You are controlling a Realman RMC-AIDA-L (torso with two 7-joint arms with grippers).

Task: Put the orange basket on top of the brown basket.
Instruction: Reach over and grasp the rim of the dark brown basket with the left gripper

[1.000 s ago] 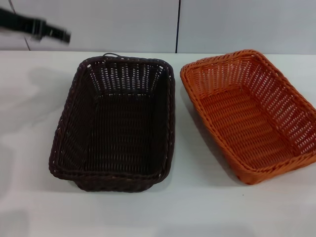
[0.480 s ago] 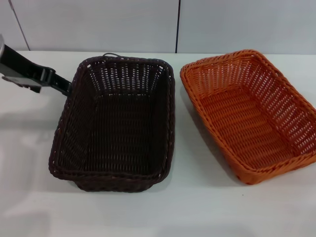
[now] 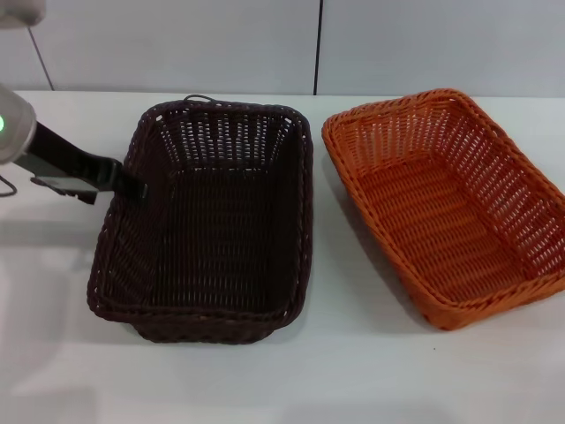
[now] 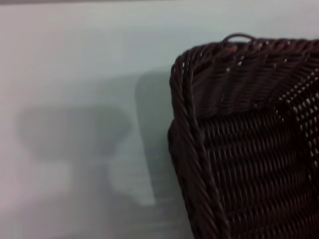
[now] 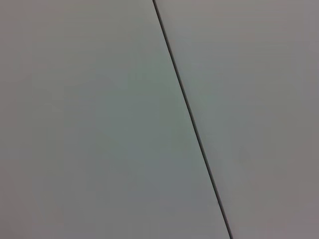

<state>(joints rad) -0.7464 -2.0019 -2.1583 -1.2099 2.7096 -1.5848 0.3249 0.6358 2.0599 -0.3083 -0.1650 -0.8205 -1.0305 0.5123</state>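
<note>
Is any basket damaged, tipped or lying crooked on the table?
Mostly no. The brown basket and the orange basket sit upright, empty, apart. The orange one lies turned at an angle, and a strand loop sticks up at the brown basket's far rim.

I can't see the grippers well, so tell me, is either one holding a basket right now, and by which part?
It cannot be told. The left gripper is at the brown basket's left rim, grip unclear. The orange basket sits untouched; the right gripper is out of view.
</note>
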